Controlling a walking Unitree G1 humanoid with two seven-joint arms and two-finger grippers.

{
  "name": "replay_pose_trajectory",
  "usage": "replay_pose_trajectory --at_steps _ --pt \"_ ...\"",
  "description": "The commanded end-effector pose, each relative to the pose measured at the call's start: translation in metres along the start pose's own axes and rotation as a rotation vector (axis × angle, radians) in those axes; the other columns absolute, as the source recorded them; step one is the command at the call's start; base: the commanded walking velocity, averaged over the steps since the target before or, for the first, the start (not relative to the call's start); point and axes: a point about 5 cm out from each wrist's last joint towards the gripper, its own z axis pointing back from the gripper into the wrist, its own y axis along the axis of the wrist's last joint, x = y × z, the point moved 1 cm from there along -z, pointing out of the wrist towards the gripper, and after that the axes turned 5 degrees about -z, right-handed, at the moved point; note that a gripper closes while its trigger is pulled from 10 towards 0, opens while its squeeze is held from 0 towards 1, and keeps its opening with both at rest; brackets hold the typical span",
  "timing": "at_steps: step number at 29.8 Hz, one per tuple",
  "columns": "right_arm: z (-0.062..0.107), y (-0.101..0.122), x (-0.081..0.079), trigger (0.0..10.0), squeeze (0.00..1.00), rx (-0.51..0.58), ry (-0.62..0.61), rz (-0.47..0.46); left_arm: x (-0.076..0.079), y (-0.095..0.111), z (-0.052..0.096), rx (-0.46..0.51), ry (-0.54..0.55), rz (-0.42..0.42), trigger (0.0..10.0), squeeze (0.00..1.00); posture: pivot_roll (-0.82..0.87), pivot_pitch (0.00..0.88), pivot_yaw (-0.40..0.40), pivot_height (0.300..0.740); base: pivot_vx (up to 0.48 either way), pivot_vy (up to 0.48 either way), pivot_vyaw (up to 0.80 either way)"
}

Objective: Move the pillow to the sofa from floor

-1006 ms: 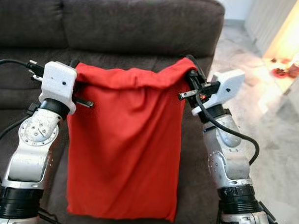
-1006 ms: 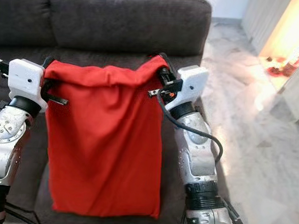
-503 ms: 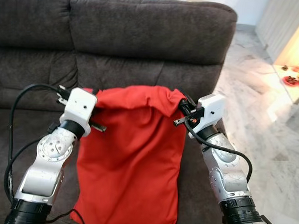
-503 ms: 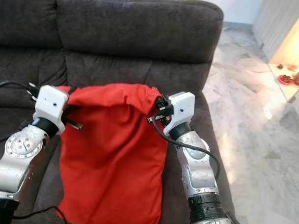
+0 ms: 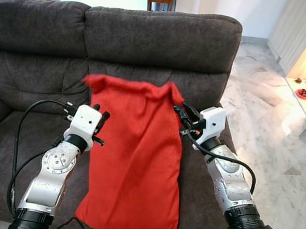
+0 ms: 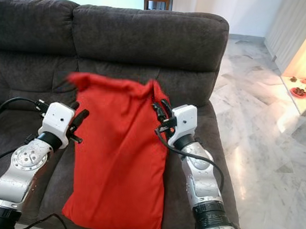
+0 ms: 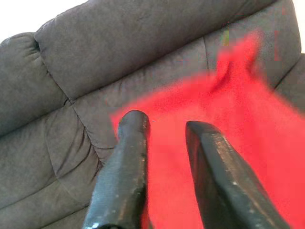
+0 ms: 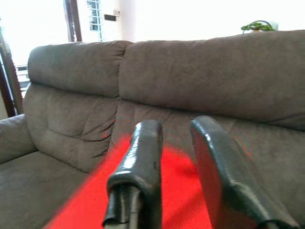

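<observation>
**Pillow let go over the sofa seat**

Change since half a second ago: both grippers then pinched the top corners of the red pillow [image 5: 134,159]; now neither does. The left gripper [image 5: 99,120] sits just beside the pillow's left edge, fingers parted with nothing between them. The right gripper [image 5: 181,114] sits just beside the right edge near the top corner, fingers likewise apart and empty. In the left wrist view the fingers [image 7: 125,162] frame blurred red cloth beyond their tips, not between them. The top hem, earlier rolled over between the two grippers, now stands above and beyond both, its outline smeared, so the pillow is probably moving, tipping toward the backrest.

Position: pillow lies between the two grippers, lengthwise on the dark sofa [image 5: 160,39] seat, upper end up against the backrest ahead of the fingertips, lower end back toward the robot.

Judgement: release done, pillow on the sofa, task essentially complete once it settles; arms only need pulling back.

Count: pillows 1; sofas 1; grippers 2, both empty
</observation>
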Motion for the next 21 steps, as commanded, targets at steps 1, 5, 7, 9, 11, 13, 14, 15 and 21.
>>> replay_pose_trajectory --at_steps 1,5,7,9,11,13,14,15,21 --pt "0.005 -0.006 0.004 10.0 0.0 -0.013 -0.028 -0.008 0.002 -0.006 0.002 -0.022 -0.003 -0.012 10.0 1.0 0.07 0.165 0.001 0.74 0.0 0.0 0.0" --pt "0.032 -0.027 0.039 10.0 0.0 -0.053 -0.314 -0.113 0.011 -0.042 0.012 -0.138 0.0 0.063 10.0 0.0 0.07 0.156 0.006 0.74 0.0 0.0 0.0" --pt "0.052 -0.045 0.051 10.0 0.0 -0.103 -0.429 -0.177 0.018 -0.066 0.02 -0.224 0.016 0.125 10.0 0.0 0.07 0.152 0.014 0.74 0.0 0.0 0.0" --pt "0.073 -0.062 0.056 10.0 0.0 -0.161 -0.523 -0.214 0.026 -0.088 0.032 -0.307 0.016 0.154 10.0 0.0 0.06 0.154 0.017 0.74 0.0 0.0 0.0" --pt "0.093 -0.074 0.058 10.0 0.0 -0.188 -0.598 -0.249 0.031 -0.099 0.042 -0.349 0.029 0.173 10.0 0.0 0.05 0.157 0.021 0.74 0.0 0.0 0.0" --pt "0.111 -0.076 0.059 10.0 0.0 -0.181 -0.644 -0.234 0.032 -0.094 0.047 -0.318 0.06 0.187 10.0 0.0 0.05 0.154 0.026 0.74 0.0 0.0 0.0" --pt "0.116 -0.075 0.059 10.0 0.0 -0.177 -0.655 -0.212 0.031 -0.091 0.048 -0.295 0.073 0.19 10.0 0.0 0.05 0.154 0.028 0.74 0.0 0.0 0.0" --pt "0.119 -0.074 0.059 10.0 0.0 -0.169 -0.655 -0.197 0.031 -0.088 0.049 -0.278 0.086 0.195 10.0 0.0 0.05 0.154 0.028 0.74 0.0 0.0 0.0" --pt "0.12 -0.08 0.045 10.0 0.0 -0.179 -0.632 -0.22 0.042 -0.098 0.06 -0.313 0.04 0.144 10.0 0.0 0.06 0.141 0.031 0.74 0.0 0.0 0.0"
